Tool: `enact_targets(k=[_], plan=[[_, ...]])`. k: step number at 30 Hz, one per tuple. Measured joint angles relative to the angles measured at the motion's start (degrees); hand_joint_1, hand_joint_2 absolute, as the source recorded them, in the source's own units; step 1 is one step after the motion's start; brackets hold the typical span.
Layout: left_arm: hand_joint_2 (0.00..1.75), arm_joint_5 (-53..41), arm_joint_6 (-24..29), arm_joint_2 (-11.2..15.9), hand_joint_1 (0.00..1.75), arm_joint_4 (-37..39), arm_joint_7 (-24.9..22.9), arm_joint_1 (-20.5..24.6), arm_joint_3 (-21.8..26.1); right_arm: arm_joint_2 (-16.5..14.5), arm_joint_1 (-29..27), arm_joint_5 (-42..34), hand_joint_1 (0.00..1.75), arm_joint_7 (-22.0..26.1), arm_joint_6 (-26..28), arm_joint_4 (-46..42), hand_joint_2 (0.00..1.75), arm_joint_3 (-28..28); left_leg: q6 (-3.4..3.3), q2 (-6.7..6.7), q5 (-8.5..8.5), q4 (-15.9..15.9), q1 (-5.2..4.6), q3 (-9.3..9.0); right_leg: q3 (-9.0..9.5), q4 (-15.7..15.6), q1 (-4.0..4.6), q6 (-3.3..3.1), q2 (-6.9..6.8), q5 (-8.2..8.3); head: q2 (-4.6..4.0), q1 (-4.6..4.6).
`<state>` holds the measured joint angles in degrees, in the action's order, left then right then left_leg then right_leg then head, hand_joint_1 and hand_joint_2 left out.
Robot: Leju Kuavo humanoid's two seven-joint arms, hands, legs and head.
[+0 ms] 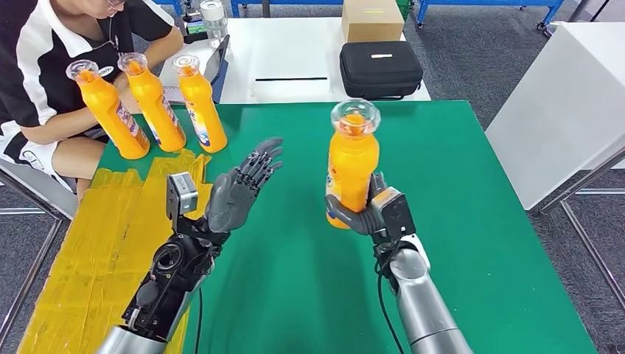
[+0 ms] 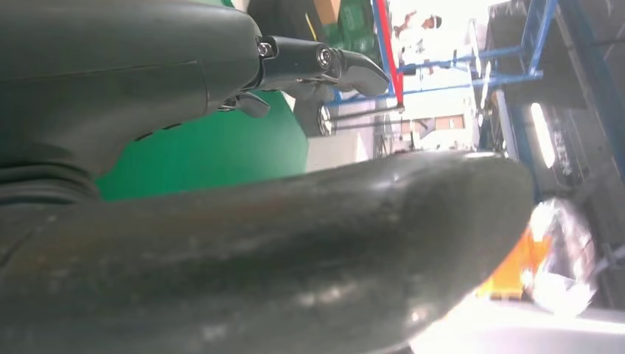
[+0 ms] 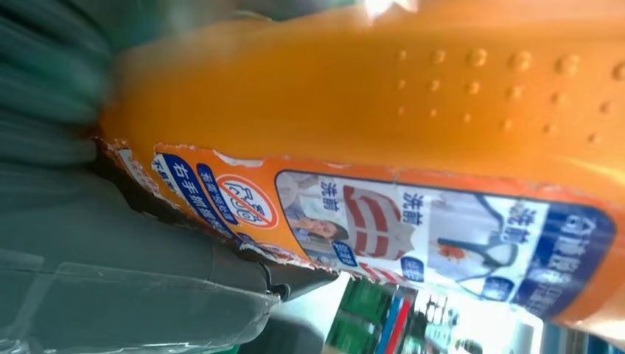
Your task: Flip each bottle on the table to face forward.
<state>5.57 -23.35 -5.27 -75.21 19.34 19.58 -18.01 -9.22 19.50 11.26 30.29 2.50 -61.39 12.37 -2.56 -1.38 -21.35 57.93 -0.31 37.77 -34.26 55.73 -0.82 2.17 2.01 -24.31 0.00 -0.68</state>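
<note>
Fingers (image 1: 346, 215) of our right hand (image 1: 366, 214) wrap the orange bottle (image 1: 351, 166), upright over the green counter (image 1: 457, 221); our left hand (image 1: 237, 188) hangs beside it, spread wide. Left wrist: our thumb (image 2: 295, 251), bottle (image 2: 516, 269) beyond. Right wrist: our fingers (image 3: 110, 243) press its torn label (image 3: 368, 228).

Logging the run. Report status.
Right hand holds an upright orange bottle. Left hand open, empty. Three more bottles stand by a person. Nothing in the way.

The right hand (image 1: 366, 212) is gripping an upright orange bottle (image 1: 352, 164) over the green table (image 1: 472, 221); the left hand (image 1: 239, 186) is hovering open-fingered beside it, three bottles (image 1: 151, 103) standing by a seated person (image 1: 51, 66)
</note>
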Motion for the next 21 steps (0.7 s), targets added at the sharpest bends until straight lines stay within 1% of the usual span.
enact_targets(k=[3,5,9,11,14,21], plan=[[1.75,-0.4,0.8,-0.1,0.0,0.1,-0.2,0.1,-0.7,-0.9,0.9,0.3,1.75,0.0,-0.1,1.8,1.75,2.4,0.0,-0.04,0.0,0.0,0.01,0.0,-0.01,0.0,0.01,0.0,-0.01,0.0,0.0,0.0],[1.75,-1.9,2.8,-0.1,0.0,0.1,-0.2,0.1,-1.0,-1.3,1.5,0.3,1.75,0.0,-0.1,2.8,1.75,3.7,0.0,-0.08,0.0,0.0,0.02,0.0,0.0,0.0,0.01,-0.01,-0.01,-0.01,0.0,0.01],[1.75,-6.6,8.5,-0.2,0.0,0.6,-0.2,0.3,-1.6,-2.0,2.6,0.3,1.75,-0.1,-0.3,5.0,1.75,6.5,0.01,-0.04,0.0,0.0,0.02,0.0,-0.01,0.0,0.01,-0.01,-0.01,-0.01,0.0,0.01],[1.75,-8.0,10.2,-0.2,0.0,0.9,-0.2,0.4,-1.8,-2.3,3.0,0.3,1.75,-0.2,-0.5,6.0,1.75,7.7,0.0,-0.08,0.01,0.0,0.02,0.0,-0.01,0.0,0.01,-0.01,-0.02,-0.01,0.0,0.01],[1.75,-9.0,11.2,-0.2,0.0,1.2,-0.2,0.4,-2.2,-2.5,3.5,0.4,1.75,-0.4,-0.7,7.2,1.75,8.9,0.0,-0.11,0.01,0.0,0.02,0.01,0.0,0.0,0.01,-0.01,-0.02,-0.01,0.0,0.01],[1.75,-9.2,11.5,-0.2,0.0,1.4,-0.2,0.4,-2.4,-2.7,4.0,0.4,1.74,-0.4,-0.8,8.7,1.75,10.2,0.0,-0.11,0.01,0.0,0.01,0.02,0.0,0.0,0.0,-0.01,-0.02,-0.01,0.0,0.01]])
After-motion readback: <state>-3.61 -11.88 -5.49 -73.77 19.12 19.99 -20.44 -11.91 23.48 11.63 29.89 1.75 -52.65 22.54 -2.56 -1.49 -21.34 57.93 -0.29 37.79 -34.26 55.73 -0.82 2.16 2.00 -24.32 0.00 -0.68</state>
